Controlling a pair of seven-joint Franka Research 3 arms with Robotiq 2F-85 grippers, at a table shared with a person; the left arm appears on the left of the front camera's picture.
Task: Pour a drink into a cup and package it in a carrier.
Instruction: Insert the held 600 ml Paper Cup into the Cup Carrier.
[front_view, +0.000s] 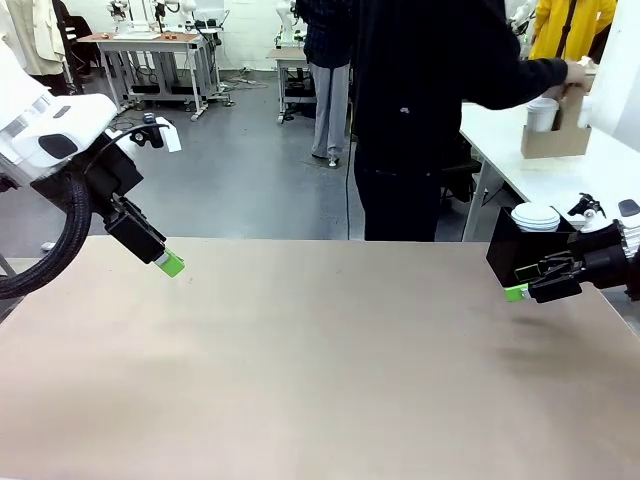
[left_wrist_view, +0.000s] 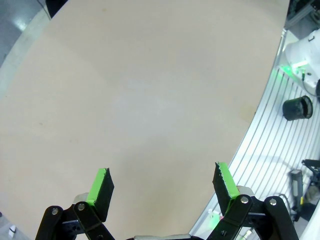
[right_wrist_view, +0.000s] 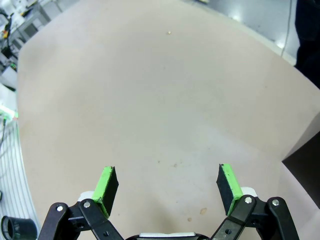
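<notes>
At about two o'clock from the table (front_view: 320, 380), on a white side table, the carrier (front_view: 556, 132) stands under the person's hand (front_view: 577, 72), a white cup (front_view: 541, 113) seated in it. Both the left gripper (left_wrist_view: 162, 182) at nine o'clock and the right gripper (right_wrist_view: 167, 185) at three hang with jaws wide apart, holding nothing. The cardboard looks light and crushable, so its upright middle handle is probably the best hold, and the thin-walled cup wants only gentle pressure below its rim.

The carrier (front_view: 556, 132) is a small brown cardboard box, upright on the white side desk (front_view: 600, 165) at my far right, well apart from my own desk. A person's hand (front_view: 574, 72) rests on its raised middle handle. 1 white paper cup (front_view: 541, 115) stands upright in its left hole. I cannot make out a lid on it.
</notes>
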